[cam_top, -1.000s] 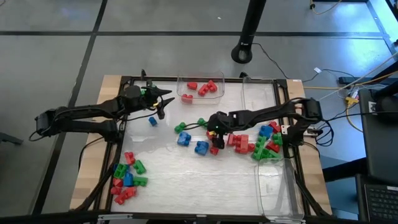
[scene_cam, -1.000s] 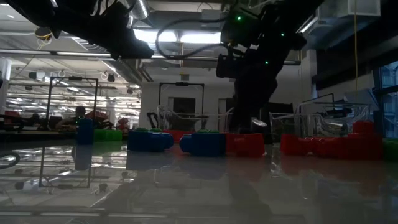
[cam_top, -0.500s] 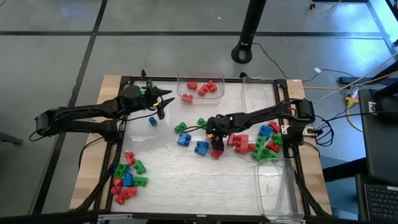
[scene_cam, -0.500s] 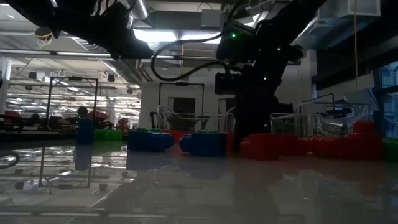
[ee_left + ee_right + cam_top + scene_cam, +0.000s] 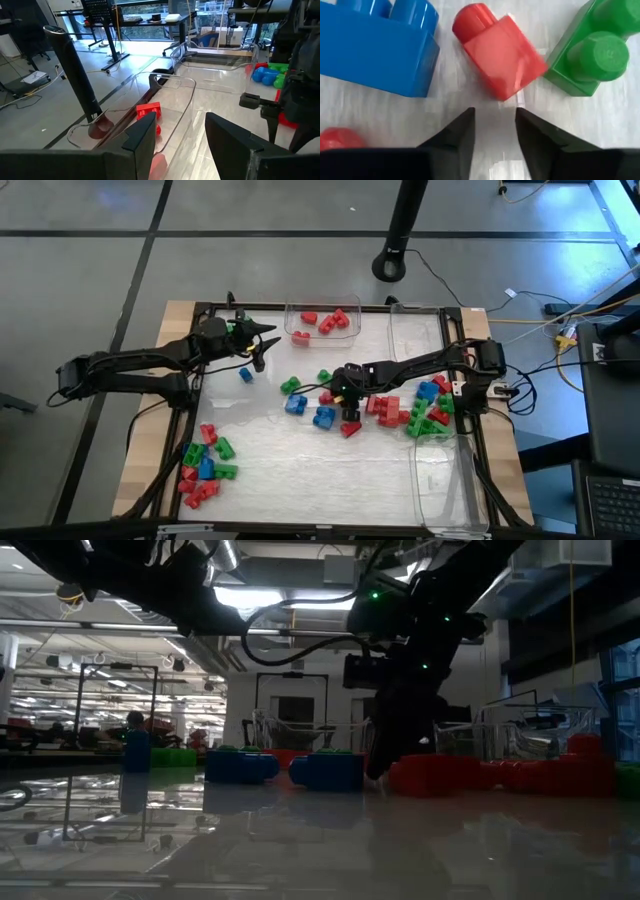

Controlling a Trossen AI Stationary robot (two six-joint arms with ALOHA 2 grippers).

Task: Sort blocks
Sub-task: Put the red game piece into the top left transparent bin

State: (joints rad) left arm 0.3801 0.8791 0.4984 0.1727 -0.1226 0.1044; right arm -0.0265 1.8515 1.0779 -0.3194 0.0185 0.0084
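We observe the right gripper (image 5: 494, 127) with 2 dark fingers (image 5: 455, 132) slightly apart over the white desk (image 5: 380, 115), empty, just short of a red block (image 5: 500, 57). A blue block (image 5: 375, 47) and a green block (image 5: 592, 57) flank it.

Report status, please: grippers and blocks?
Right gripper open, empty, tips at red block. Left gripper open, near clear bin. Blue block, green block flank it.

The right gripper (image 5: 350, 414) has narrowed (jaws empty) and shifted.
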